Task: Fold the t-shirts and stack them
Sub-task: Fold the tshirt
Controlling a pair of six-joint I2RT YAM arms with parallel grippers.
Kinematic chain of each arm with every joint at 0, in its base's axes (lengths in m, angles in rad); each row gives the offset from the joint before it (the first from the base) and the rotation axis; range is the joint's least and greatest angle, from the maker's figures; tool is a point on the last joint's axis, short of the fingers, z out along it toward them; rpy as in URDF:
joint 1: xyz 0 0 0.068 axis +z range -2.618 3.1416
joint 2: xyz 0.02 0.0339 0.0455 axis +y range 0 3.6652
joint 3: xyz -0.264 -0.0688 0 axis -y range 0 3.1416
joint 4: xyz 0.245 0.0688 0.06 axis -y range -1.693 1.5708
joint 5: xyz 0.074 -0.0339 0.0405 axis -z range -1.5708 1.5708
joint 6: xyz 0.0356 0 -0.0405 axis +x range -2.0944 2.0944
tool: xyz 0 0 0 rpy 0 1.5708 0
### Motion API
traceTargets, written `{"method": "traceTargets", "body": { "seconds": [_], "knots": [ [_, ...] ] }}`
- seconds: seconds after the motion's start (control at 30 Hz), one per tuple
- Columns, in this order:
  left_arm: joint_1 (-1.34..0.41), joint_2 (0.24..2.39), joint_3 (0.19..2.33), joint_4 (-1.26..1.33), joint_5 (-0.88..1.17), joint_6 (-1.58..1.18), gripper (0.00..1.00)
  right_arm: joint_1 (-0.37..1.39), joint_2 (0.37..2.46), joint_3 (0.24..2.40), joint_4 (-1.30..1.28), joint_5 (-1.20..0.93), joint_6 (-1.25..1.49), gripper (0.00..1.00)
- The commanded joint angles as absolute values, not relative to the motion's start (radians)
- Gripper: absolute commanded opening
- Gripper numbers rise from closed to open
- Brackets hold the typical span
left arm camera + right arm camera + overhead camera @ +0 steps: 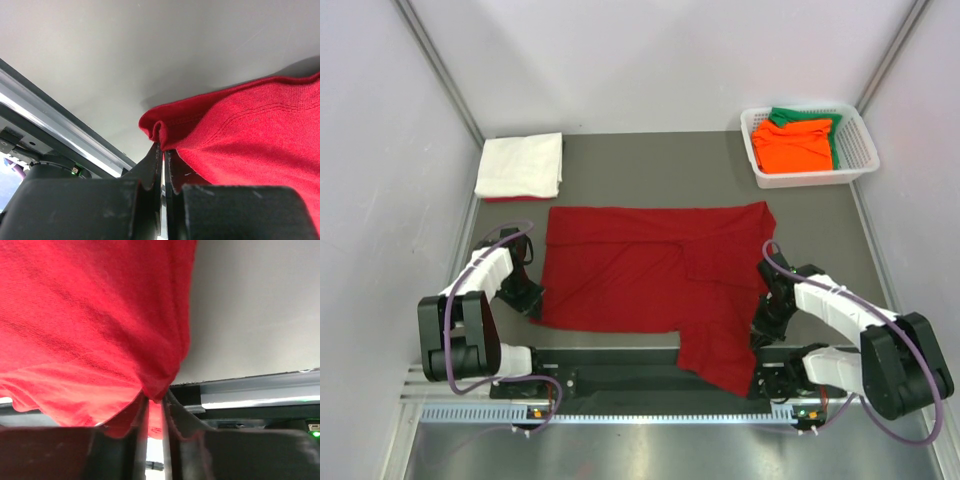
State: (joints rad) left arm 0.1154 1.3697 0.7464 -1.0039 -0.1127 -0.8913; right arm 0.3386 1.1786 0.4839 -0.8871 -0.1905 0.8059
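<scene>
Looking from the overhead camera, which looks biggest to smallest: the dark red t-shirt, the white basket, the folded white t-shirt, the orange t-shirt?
1. dark red t-shirt, spread flat
2. white basket
3. folded white t-shirt
4. orange t-shirt, lying in the basket; nearly matches the white one, so their order is unsure.

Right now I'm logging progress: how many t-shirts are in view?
4: dark red t-shirt spread at centre, white t-shirt folded far left, orange t-shirt and green t-shirt in the basket. A red sliver beneath the white hints at more hidden.
</scene>
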Motion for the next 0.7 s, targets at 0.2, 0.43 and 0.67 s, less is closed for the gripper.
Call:
{"method": "traceTargets", "body": {
  "seconds": [0.2,0.43,0.67],
  "knots": [
    [0.118,1.33,0.776,-1.077,-0.143,-0.894,0.0,0.35,1.097,0.552,-0.979,-0.137,0.818,0.0],
    [0.118,1.292,0.784,-1.135,-0.147,-0.897,0.0,0.336,1.091,0.64,-1.072,-0.095,0.727,0.0],
    [0.117,1.247,0.81,-1.16,-0.104,-0.884,0.0,0.233,1.138,0.758,-1.089,-0.092,0.595,0.0]
  ]
}}
